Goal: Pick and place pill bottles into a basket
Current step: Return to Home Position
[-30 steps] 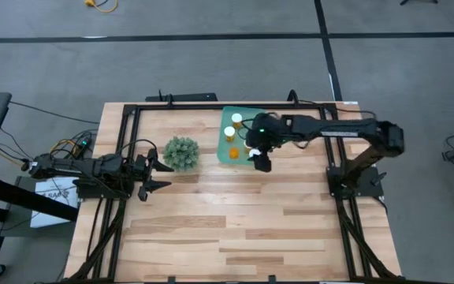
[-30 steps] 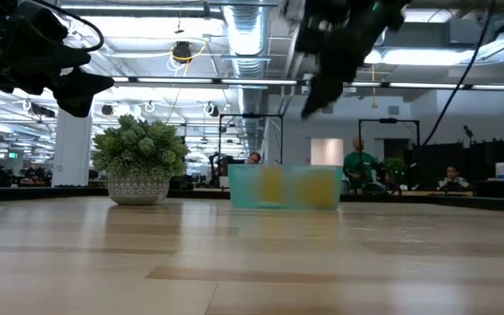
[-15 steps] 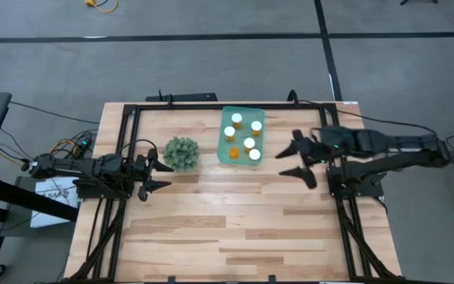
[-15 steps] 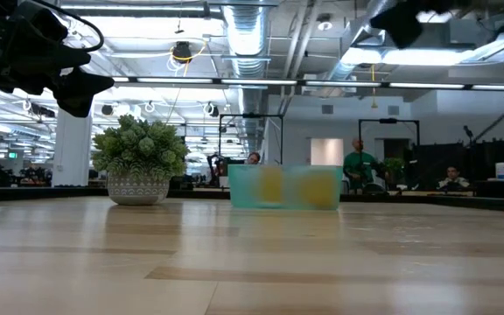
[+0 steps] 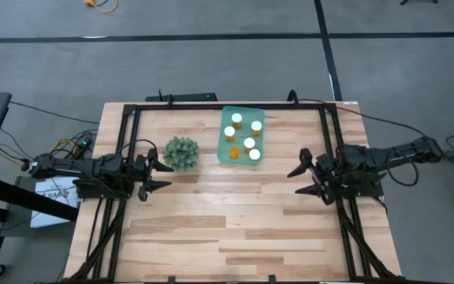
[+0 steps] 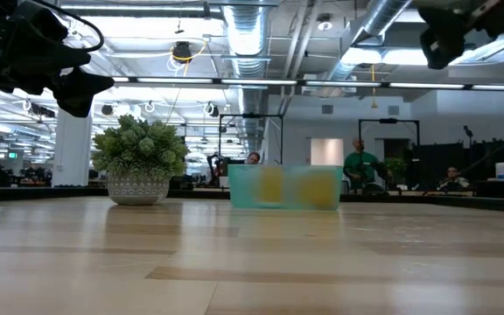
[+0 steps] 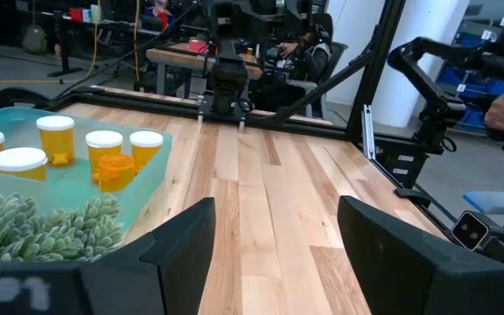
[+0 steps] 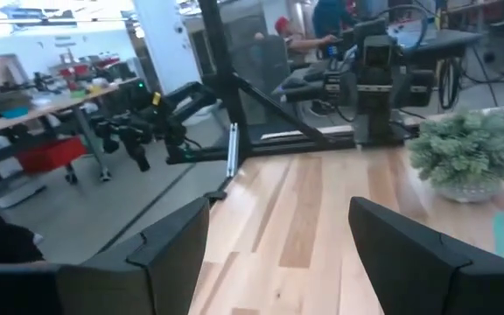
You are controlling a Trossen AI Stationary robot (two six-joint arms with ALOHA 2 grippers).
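Several orange pill bottles with white caps (image 5: 249, 143) stand in the teal-green basket (image 5: 224, 118) at the table's far middle, and one orange bottle (image 5: 233, 152) with no white cap showing stands among them. They also show in the left wrist view (image 7: 103, 144). No bottle shows outside the basket. My left gripper (image 5: 166, 175) is open and empty at the table's left, just near of the plant. My right gripper (image 5: 294, 183) is open and empty at the table's right, to the near right of the basket. In the low view the basket (image 6: 284, 188) stands on the table, with my left gripper higher up, off to its left.
A green bushy plant in a pale pot (image 5: 180, 153) stands left of the basket, close to my left gripper. A black frame (image 5: 211, 106) runs around the table's edges. The near half of the wooden table (image 5: 227, 229) is bare. People show in the room beyond (image 6: 357, 164).
My right gripper has drawn back from above the basket's near right part toward the table's right edge and a little toward the near edge. The white-capped bottles it covered now show in the basket. My left arm has kept still.
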